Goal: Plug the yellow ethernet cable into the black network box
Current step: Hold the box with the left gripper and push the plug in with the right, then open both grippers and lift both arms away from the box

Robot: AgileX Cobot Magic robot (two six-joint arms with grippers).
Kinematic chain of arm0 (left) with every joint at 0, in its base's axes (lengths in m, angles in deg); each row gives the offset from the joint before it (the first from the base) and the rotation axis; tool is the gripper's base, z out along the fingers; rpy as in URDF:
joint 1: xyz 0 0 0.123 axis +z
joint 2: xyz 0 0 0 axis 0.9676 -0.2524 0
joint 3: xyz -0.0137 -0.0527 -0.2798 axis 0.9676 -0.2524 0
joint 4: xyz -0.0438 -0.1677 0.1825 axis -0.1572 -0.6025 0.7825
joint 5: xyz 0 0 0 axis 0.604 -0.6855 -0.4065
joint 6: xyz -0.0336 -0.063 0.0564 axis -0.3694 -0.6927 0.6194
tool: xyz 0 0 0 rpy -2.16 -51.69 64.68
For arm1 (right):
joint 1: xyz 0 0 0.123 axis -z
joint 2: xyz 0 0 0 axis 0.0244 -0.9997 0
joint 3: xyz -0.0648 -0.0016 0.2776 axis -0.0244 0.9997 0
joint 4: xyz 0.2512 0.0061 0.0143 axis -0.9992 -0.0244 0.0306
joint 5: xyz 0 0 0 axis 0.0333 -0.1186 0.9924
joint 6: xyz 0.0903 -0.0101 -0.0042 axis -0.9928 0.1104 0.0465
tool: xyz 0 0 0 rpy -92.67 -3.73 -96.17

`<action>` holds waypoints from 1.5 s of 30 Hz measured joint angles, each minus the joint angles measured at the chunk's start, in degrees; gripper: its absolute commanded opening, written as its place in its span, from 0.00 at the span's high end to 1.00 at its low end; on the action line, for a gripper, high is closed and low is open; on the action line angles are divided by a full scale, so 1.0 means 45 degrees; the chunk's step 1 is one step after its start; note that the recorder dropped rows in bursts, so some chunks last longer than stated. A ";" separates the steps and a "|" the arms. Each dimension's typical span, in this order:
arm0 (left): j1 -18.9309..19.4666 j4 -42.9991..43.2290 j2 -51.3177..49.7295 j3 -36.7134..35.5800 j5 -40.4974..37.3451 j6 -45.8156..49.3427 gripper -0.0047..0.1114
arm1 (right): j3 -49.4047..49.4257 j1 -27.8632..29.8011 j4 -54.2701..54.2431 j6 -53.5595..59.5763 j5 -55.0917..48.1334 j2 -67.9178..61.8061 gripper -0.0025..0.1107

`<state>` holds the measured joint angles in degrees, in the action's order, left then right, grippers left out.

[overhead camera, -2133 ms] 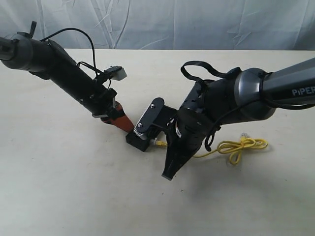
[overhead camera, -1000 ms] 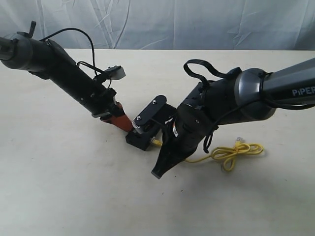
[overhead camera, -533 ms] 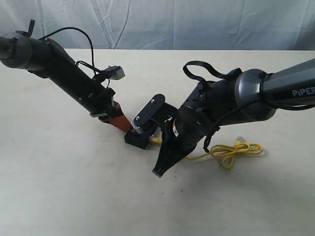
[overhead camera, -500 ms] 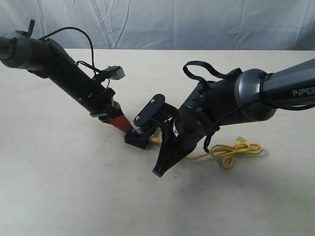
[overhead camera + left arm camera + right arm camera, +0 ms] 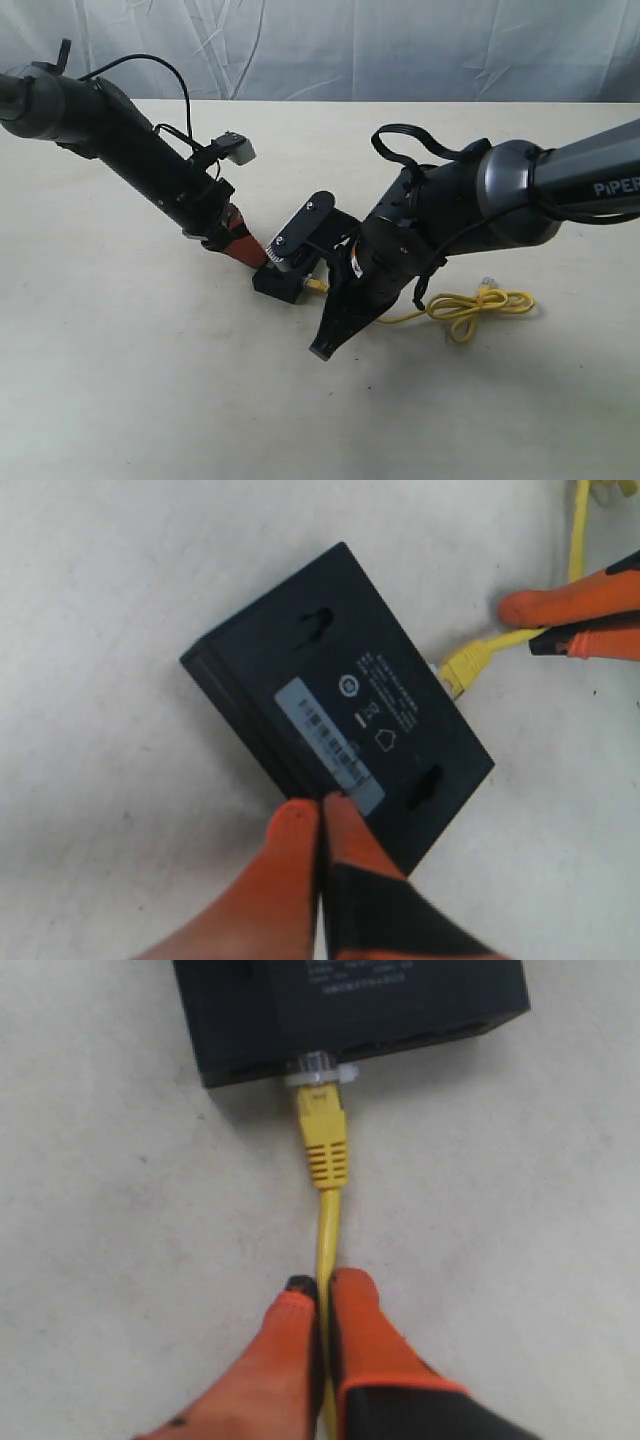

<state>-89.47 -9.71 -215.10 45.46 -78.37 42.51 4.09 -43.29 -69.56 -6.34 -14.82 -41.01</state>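
The black network box [image 5: 340,695] lies flat on the table, its white label strip [image 5: 330,742] facing up. My left gripper [image 5: 320,815] is shut, and its orange fingertips press against the box's edge by the label. The yellow ethernet cable [image 5: 325,1225] runs straight to the box [image 5: 350,1005]. Its plug [image 5: 322,1125] sits in a port on the box's side. My right gripper [image 5: 322,1290] is shut on the cable a short way behind the plug. In the exterior view the cable's far end [image 5: 470,305] lies looped on the table to the right of the box [image 5: 283,282].
The bulky right arm [image 5: 430,230] leans over the box from the right, and the left arm [image 5: 150,160] slants down from the left. A pale tabletop [image 5: 150,380] spreads all round, with a white cloth backdrop [image 5: 330,45] behind it.
Over two seconds the right gripper pushed left towards the box, dragging the cable loop with it, and the box slid slightly left. In the last half second almost nothing moved.
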 measured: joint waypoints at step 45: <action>0.1079 0.3742 0.6041 -0.2073 0.4544 -0.6891 0.96 | -0.0048 0.3817 -0.4634 -0.0878 -0.2277 0.3669 0.98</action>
<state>-84.61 7.12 -187.91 36.13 -57.92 11.50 3.87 -26.12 -90.41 -10.29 -25.06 -24.50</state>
